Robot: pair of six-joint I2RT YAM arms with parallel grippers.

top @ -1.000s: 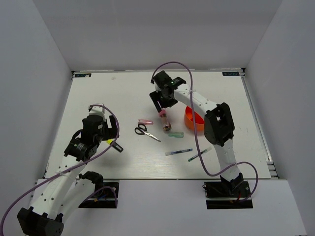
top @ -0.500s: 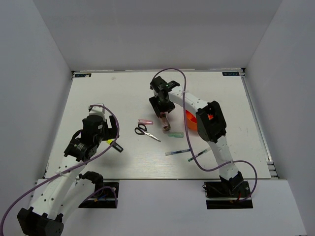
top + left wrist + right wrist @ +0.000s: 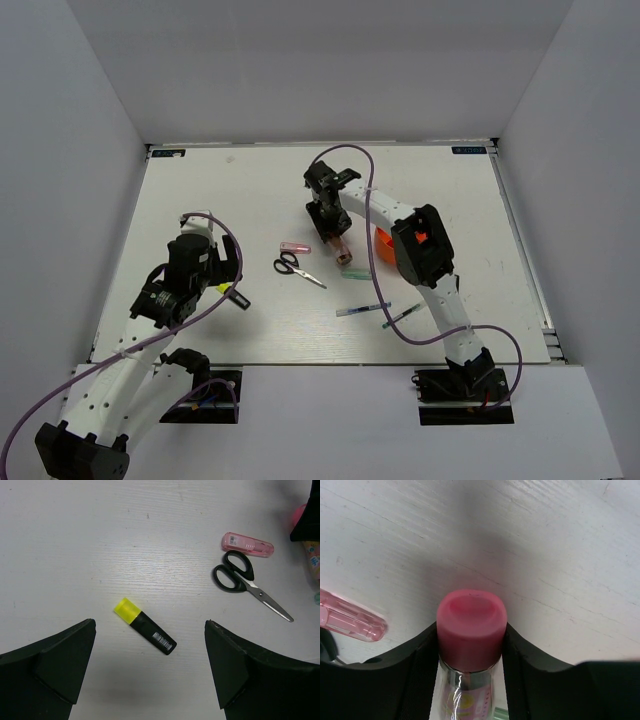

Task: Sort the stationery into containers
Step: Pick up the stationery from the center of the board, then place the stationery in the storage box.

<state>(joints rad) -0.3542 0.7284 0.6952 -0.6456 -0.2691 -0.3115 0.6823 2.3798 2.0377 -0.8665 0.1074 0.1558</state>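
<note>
My right gripper (image 3: 471, 645) is shut on the glue tube (image 3: 471, 622); its black fingers (image 3: 420, 670) press both sides of the pink cap. The tube (image 3: 341, 251) lies on the table just left of the orange-red cup (image 3: 383, 243), which my right arm partly hides. My left gripper (image 3: 150, 630) hangs open above the yellow highlighter (image 3: 145, 626), touching nothing. The black-handled scissors (image 3: 244, 581) and a pink piece (image 3: 247, 544) lie to the right of the highlighter. A pale-green piece (image 3: 357, 273), a blue-white pen (image 3: 362, 309) and a green pen (image 3: 400, 316) lie nearer the front.
White walls close the table (image 3: 200, 200) on three sides. The pink piece (image 3: 350, 622) lies close to my right gripper's left finger. The right arm's purple cable (image 3: 375, 200) runs down just left of the cup.
My right gripper has come down over the glue tube and closed on its pink cap. The left arm and the highlighter have not moved.
</note>
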